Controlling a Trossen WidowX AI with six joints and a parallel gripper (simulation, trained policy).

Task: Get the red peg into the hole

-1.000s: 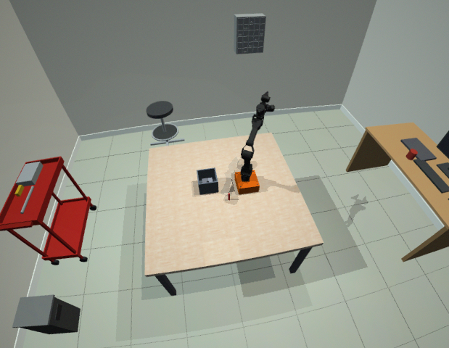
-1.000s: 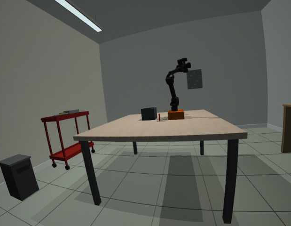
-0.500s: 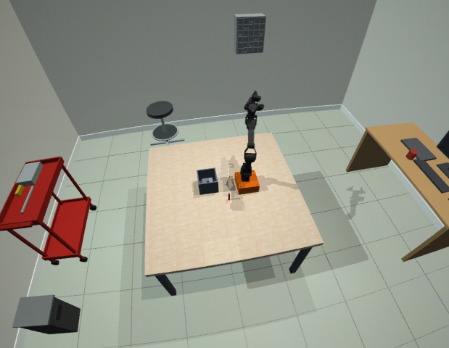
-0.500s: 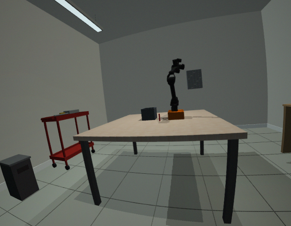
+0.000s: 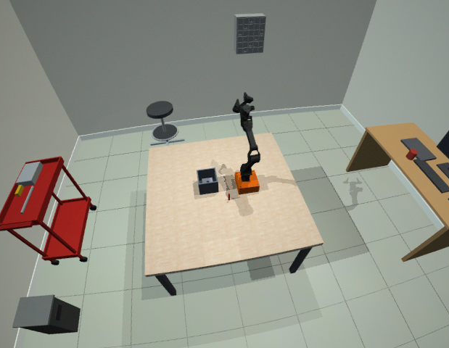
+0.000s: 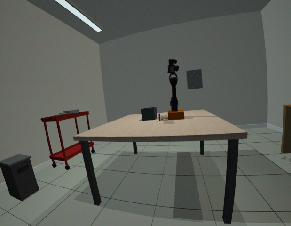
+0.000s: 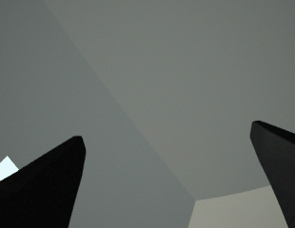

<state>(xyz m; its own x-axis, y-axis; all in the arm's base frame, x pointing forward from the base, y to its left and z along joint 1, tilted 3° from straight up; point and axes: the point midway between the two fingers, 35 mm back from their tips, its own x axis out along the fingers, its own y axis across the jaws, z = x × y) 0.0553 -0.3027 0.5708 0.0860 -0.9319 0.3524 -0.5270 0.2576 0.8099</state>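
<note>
The red peg (image 5: 228, 196) (image 6: 159, 117) stands upright on the table, between the dark box and the arm's orange base, a little toward the front. The open dark box (image 5: 208, 188) (image 6: 148, 114) stands left of the base. A grey plate (image 5: 204, 180) shows at its bottom in the top view; its hole is too small to make out clearly. My gripper (image 5: 241, 100) (image 7: 169, 137) is open and empty, raised high above the table and far from the peg and the box. The wrist view shows only walls and ceiling between the fingers.
The orange base (image 5: 248, 183) (image 6: 176, 114) sits on the wooden table (image 5: 217, 232) (image 6: 164, 128), right of the peg. The box walls rise around the plate. A red cart (image 5: 67, 225) stands off to the left, a stool (image 5: 159, 109) behind, and a desk (image 5: 389, 130) to the right.
</note>
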